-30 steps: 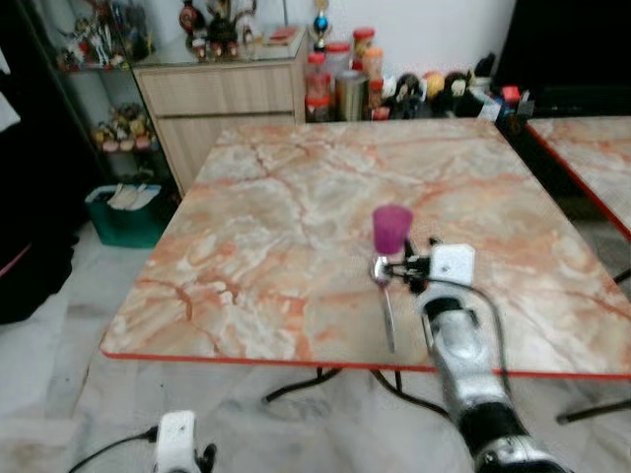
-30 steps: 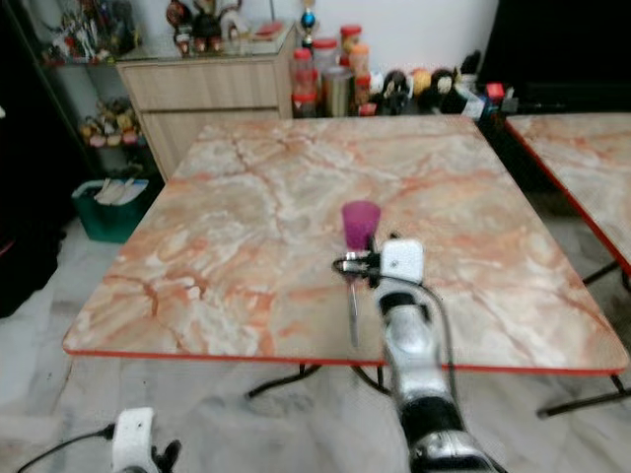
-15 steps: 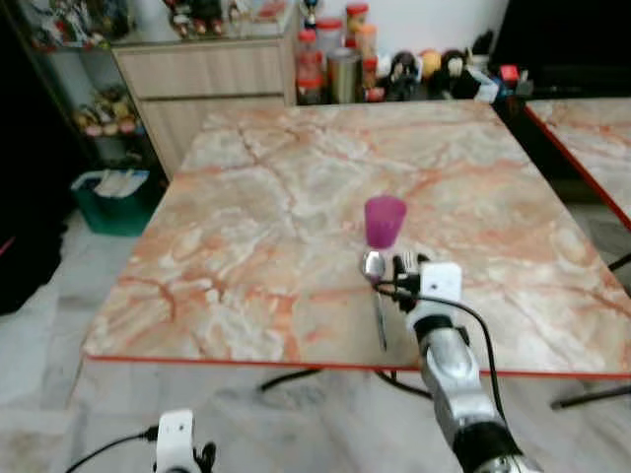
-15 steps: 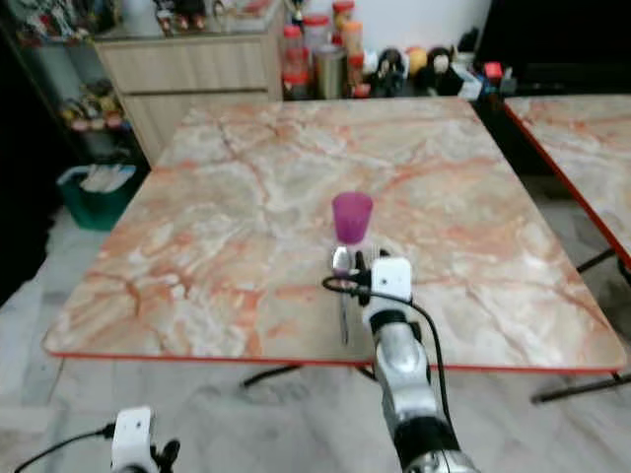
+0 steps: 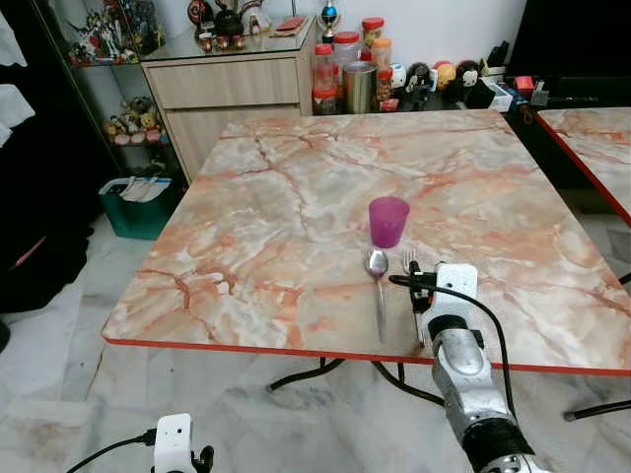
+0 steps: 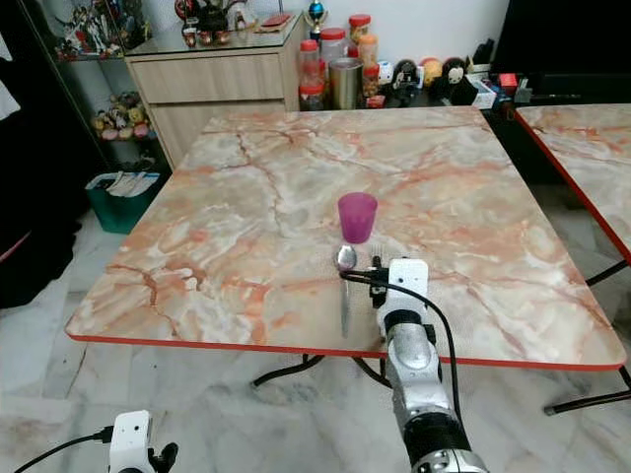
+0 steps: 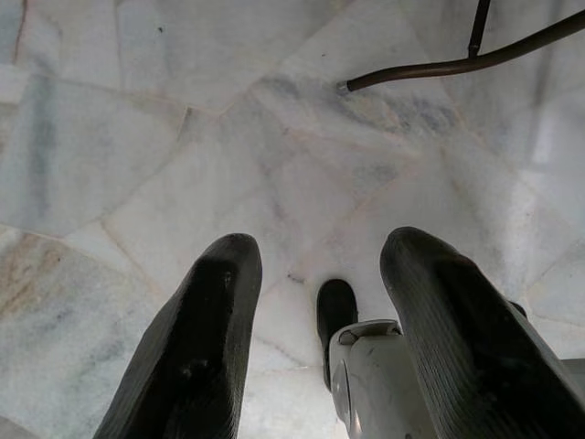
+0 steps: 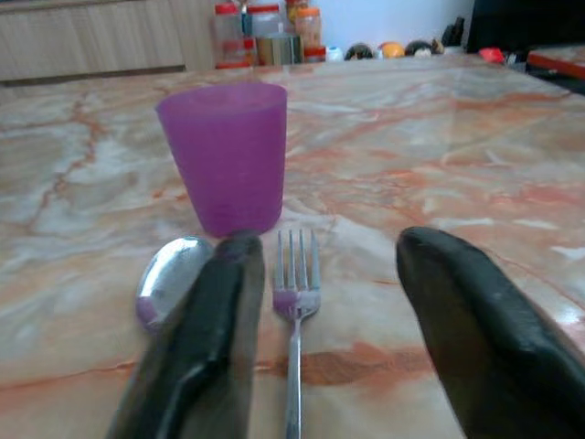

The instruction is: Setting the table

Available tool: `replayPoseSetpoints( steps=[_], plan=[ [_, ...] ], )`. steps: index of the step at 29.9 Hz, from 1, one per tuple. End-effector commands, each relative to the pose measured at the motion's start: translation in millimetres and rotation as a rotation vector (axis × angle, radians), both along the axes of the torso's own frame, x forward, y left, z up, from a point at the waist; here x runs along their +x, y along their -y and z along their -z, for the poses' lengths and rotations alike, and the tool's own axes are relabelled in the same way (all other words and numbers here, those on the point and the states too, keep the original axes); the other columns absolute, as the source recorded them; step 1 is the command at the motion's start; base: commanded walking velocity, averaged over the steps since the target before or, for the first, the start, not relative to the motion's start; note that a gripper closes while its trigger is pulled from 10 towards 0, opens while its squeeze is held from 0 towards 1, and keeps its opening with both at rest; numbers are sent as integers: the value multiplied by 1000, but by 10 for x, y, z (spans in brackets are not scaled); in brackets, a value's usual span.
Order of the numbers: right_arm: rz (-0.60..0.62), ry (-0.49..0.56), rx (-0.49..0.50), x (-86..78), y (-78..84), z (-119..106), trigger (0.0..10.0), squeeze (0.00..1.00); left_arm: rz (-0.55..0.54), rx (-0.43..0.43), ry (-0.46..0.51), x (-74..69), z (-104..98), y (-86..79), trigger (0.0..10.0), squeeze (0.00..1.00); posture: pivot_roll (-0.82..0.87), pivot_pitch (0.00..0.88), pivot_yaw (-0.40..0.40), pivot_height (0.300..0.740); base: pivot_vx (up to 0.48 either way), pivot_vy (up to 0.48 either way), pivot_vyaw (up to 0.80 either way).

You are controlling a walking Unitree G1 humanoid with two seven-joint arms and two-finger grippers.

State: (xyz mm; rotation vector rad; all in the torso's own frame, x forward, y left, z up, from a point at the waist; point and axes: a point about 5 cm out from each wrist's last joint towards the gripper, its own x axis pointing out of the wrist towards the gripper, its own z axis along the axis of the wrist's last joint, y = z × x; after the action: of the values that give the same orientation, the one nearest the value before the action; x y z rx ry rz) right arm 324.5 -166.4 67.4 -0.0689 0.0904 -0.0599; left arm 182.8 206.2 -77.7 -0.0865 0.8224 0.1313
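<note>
Purple cup (image 5: pixel 387 220) stands mid-bench (image 5: pixel 276 187), spoon (image 5: pixel 378 286) just before it. Your right end effector (image 8: pixel 315 329) has let go: the fork (image 8: pixel 294 302) now lies beside the spoon between spread, empty fingers. Left end effector (image 7: pixel 315 338) hangs open over the floor. Placement looks done.

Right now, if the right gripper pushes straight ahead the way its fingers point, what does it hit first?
Probably the purple cup: the fork lies lower, on the table between the open fingers of the right gripper, pointing the same way. Beyond its tines stands the purple cup, slightly off toward the spoon. Height above the fork is unclear.
</note>
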Motion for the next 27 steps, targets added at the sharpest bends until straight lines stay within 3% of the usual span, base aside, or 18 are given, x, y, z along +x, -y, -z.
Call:
replayPoseSetpoints(
  steps=[1,8,27],
  plan=[
    [-11,-9,12,57,-33,-40,10000,0,0,3,-7,-10,2,-29,10000,0,41,0,80,740,0,0,0],
    [-15,-11,17,128,-13,-112,10000,0,5,3,-11,-16,5,-29,10000,0,44,0,79,740,0,0,0],
    [19,-208,-6,162,52,72,10000,0,-1,2,-25,-70,27,-48,10000,0,54,0,71,740,0,0,0]
  ],
)
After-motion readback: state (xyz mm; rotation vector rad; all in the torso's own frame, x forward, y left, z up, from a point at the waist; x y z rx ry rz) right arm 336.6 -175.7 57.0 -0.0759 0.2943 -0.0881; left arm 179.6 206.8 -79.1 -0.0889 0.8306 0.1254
